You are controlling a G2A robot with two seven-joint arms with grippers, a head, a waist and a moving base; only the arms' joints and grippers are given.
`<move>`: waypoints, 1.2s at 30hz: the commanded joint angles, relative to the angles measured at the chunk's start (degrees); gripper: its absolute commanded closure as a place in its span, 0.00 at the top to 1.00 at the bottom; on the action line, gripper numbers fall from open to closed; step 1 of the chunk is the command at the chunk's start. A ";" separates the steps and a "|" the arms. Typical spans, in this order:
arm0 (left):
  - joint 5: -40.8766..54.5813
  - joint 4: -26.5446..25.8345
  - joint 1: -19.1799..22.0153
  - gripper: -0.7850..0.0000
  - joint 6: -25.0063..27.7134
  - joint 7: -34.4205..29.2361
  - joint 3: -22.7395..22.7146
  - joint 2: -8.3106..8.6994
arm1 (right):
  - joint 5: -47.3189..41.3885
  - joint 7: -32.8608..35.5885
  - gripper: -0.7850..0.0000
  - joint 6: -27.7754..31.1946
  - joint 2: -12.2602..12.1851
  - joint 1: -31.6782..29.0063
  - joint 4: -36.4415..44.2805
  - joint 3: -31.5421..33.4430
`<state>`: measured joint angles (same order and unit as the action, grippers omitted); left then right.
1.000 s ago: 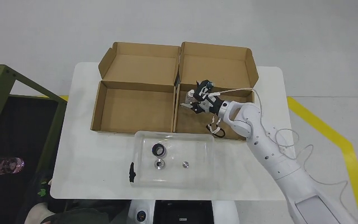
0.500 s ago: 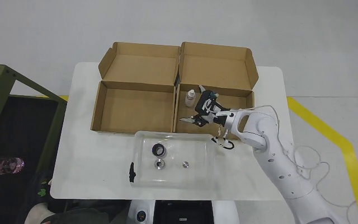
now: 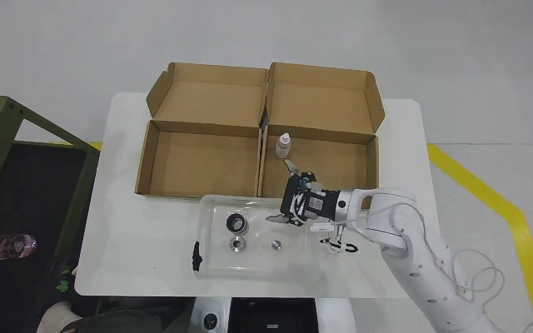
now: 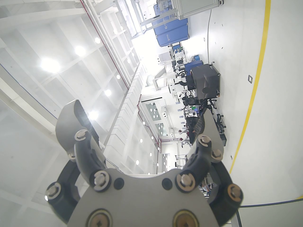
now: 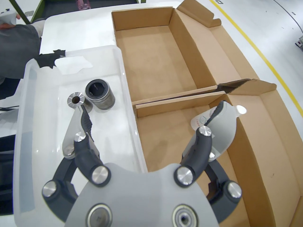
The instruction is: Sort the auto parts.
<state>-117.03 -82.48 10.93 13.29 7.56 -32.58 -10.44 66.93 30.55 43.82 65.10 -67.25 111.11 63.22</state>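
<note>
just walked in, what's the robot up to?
Sorting auto parts. The right gripper is open and empty, over the edge of the clear tray beside the right cardboard box. A small white bottle sits in that box. Three metal parts lie in the tray: a dark-bored cylinder, a slotted collet-like piece and a small round piece. The left gripper is open, pointing away from the table.

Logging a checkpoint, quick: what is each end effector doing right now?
Left end effector: open, holding nothing.
Right end effector: open, holding nothing, above the edge of the clear bin.
</note>
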 commanded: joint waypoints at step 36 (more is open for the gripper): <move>0.00 0.00 0.00 1.00 0.00 0.00 0.00 0.00 | 14.91 7.67 1.00 2.73 -1.77 -7.73 4.06 -8.29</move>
<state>-117.03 -82.48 10.93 13.29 7.56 -32.58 -10.44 81.59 37.86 46.72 63.33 -75.02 115.18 55.11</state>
